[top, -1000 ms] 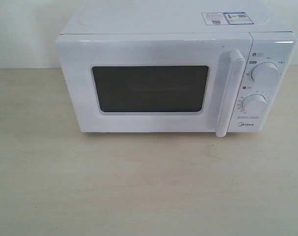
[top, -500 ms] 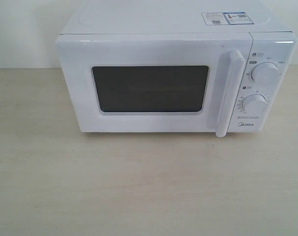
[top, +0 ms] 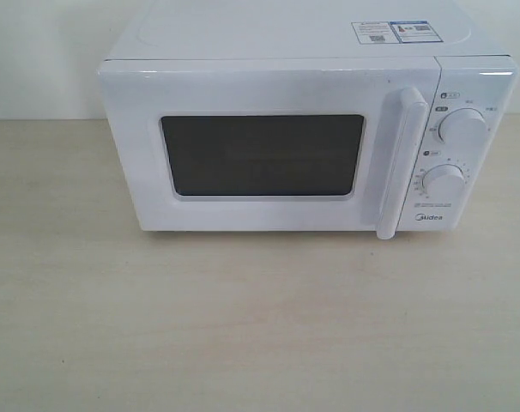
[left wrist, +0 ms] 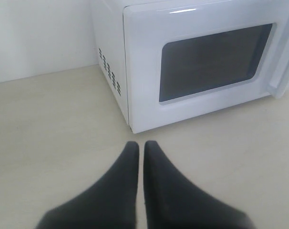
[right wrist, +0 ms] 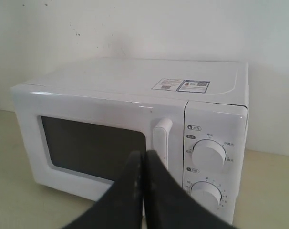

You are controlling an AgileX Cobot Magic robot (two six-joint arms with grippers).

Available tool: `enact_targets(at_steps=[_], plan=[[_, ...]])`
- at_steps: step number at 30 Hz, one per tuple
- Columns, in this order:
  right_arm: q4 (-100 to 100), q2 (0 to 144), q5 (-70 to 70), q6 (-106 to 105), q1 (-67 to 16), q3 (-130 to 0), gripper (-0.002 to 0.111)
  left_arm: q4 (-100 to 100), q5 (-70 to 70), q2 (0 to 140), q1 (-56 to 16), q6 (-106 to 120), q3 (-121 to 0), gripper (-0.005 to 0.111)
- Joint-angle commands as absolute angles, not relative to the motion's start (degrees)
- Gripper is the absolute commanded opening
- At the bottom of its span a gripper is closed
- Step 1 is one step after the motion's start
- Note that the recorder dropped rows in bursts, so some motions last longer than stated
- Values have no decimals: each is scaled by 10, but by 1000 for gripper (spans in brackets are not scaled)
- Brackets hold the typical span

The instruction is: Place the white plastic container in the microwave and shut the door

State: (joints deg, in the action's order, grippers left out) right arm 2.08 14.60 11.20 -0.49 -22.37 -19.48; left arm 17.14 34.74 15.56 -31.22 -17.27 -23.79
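The left gripper point(left wrist: 140, 143) has its two dark jaws pressed together on nothing, hanging over the bare pale table point(left wrist: 54, 124), short of the near corner of the microwave point(left wrist: 135, 71). The right gripper point(right wrist: 143, 153) is likewise closed and empty, and faces the microwave's front. The microwave stands on the table against a white wall. Its door point(top: 262, 154) is fully shut, with the long handle point(top: 400, 163) upright beside two round dials point(top: 463, 127).

Bright, flat, washed-out light; soft shadow under microwave point(top: 307, 129); glare streaks along top edge; left gripper point(left wrist: 140, 144), right gripper point(right wrist: 143, 153) blurred.
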Motion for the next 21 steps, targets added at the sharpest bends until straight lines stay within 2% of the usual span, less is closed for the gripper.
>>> enact_targets(at_steps=[1, 14, 21], plan=[[17, 144, 120, -18, -222, -188, 0, 176, 343, 154, -312, -176, -237, 4], [8, 144, 118, -18, -222, -91, 0, 176, 342, 154, -312, -176, -237, 4], [8, 97, 115, -18, -137, -38, 0, 176, 342, 154, -312, -176, -237, 4]])
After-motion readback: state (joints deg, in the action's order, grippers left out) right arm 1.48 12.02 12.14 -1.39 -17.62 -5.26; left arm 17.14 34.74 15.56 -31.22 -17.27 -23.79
